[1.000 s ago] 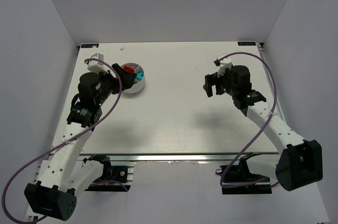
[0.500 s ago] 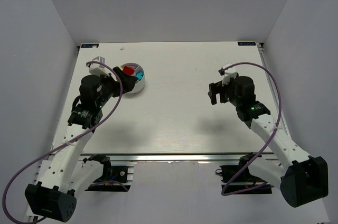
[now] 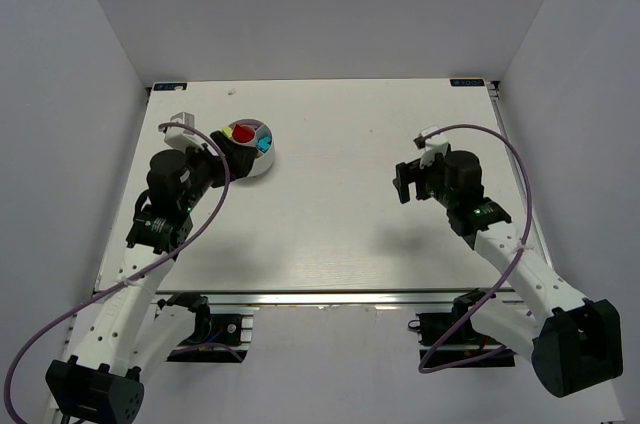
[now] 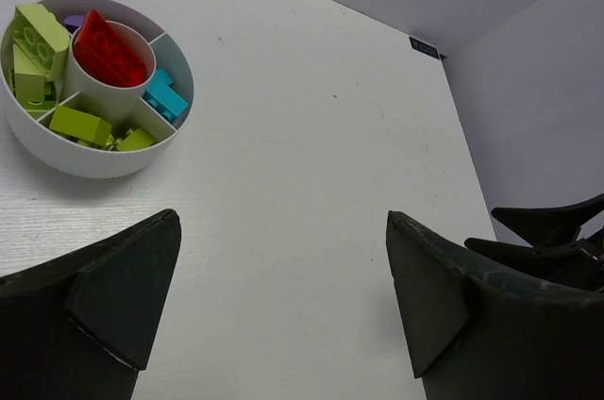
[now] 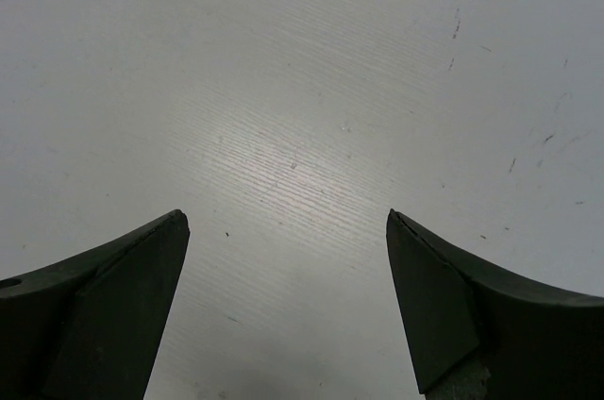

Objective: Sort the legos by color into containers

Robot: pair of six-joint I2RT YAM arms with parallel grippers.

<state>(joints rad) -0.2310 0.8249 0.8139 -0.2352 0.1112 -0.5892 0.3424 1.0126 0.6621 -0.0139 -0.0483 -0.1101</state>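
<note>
From above, the dish [image 3: 262,168] is only a small white round at 10 o'clock on the desk [image 3: 340,224], its contents mere specks of colour. The left claw [image 3: 226,148] is just beside its 9 o'clock side.

The left wrist view shows the sorting plainly. The dish is a low, smooth plastic ring with thin radial walls around a round middle cup. A red brick [image 4: 109,49] with studs lies in that cup. Lime bricks [image 4: 79,124] fill the wedges from 9 round to 6 o'clock. A cyan brick [image 4: 166,96] sits in the 3 o'clock wedge, and a purple brick [image 4: 74,21] peeps out at 12 o'clock. This view also shows the left claw's dark, matte, wedge-shaped jaws standing wide apart with nothing between them. The dish lies ahead of them at 10 o'clock, well clear.

The right claw [image 5: 283,225] also gapes empty, and its wrist view shows only bare, finely grained white desk with a few dark specks. From above it hangs at 3 o'clock, well apart from the dish.

Since half a second ago the left arm has drawn back slightly toward 7 o'clock, uncovering more of the dish. The right arm has scarcely moved.
</note>
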